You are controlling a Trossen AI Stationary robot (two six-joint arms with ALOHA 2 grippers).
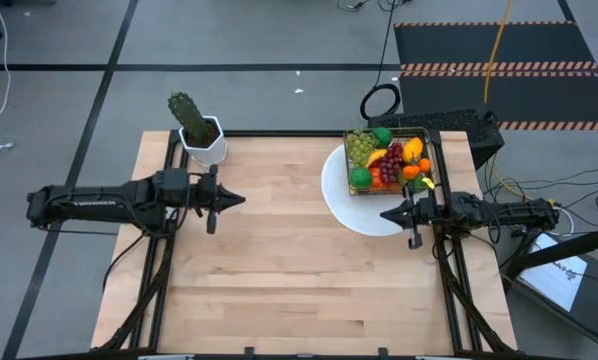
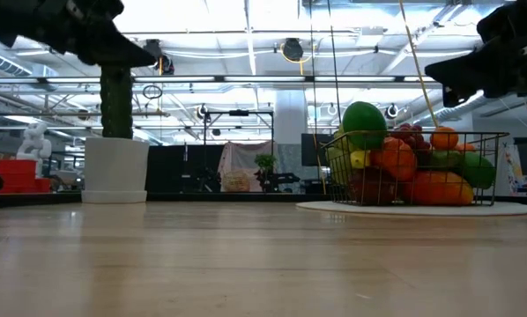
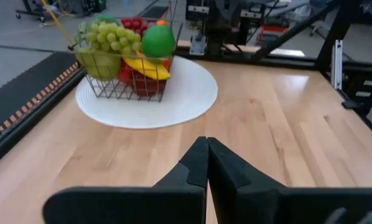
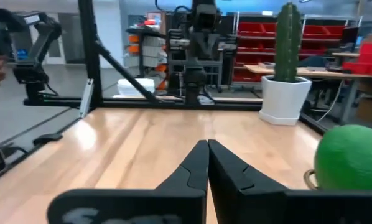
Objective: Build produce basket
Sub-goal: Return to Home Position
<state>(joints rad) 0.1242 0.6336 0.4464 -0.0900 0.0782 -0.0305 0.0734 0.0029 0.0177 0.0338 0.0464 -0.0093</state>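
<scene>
Lying near right jaws, far from left jaws: basket (image 2: 475, 135).

green fruit (image 4: 351, 158): cut by frame edge | plate (image 3: 180, 102): partly under basket (image 3: 120, 90) | cactus (image 2: 116, 101): top behind left arm (image 2: 78, 31)

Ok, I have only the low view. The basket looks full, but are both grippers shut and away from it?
Observer: The right gripper is shut, over the bare part of the white plate, beside the basket.
Operator: And the left one?
Observer: The left gripper is shut too, over the table, far from the basket.
Operator: Is the basket centred on the plate?
Observer: No, it sits on the half of the plate farther from your camera.
</scene>
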